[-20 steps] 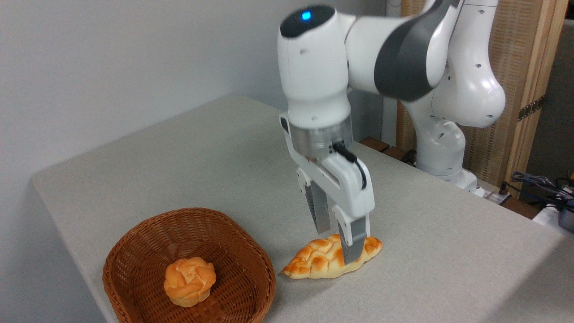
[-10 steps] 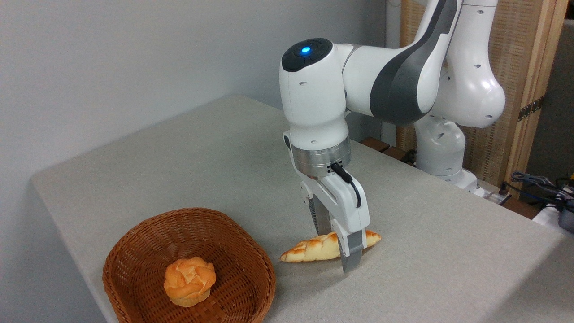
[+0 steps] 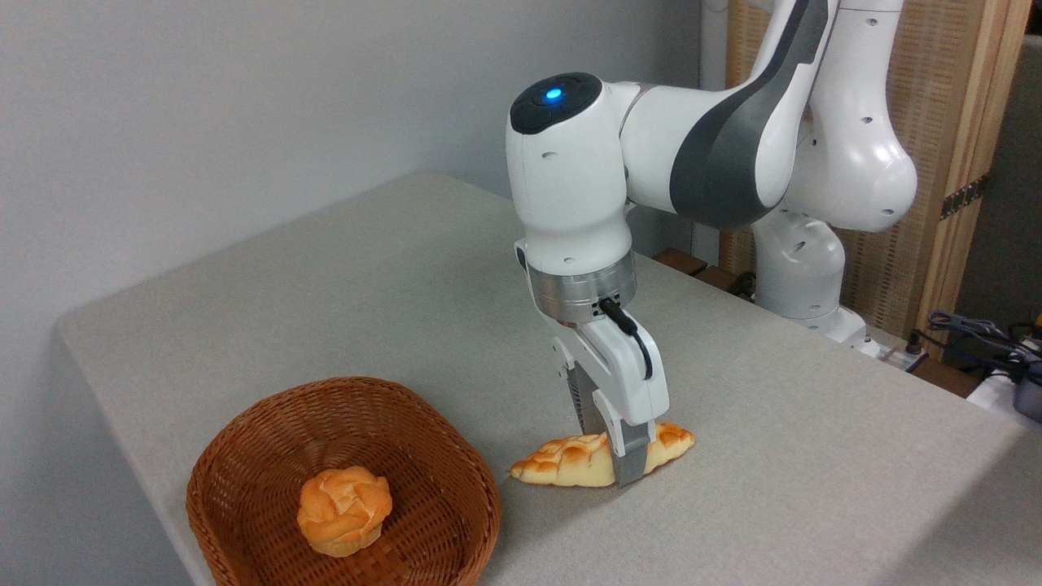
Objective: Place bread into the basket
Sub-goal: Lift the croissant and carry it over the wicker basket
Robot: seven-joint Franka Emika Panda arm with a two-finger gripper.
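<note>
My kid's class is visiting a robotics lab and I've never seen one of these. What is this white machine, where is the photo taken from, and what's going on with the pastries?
The white machine is a robot arm with joints like a shoulder and elbow. At its tip is a gripper with two flat jaws that pinch things. There is one picture, taken by a fixed camera looking down at a grey table from the front corner.

On the table lies a long braided bread. The jaws stand on either side of it, near its right end, and are closing on it, while it still rests on the table. To the left is a brown woven basket, apart from the bread, with a small round bun already inside. The long bread has yet to go into that basket.
</note>
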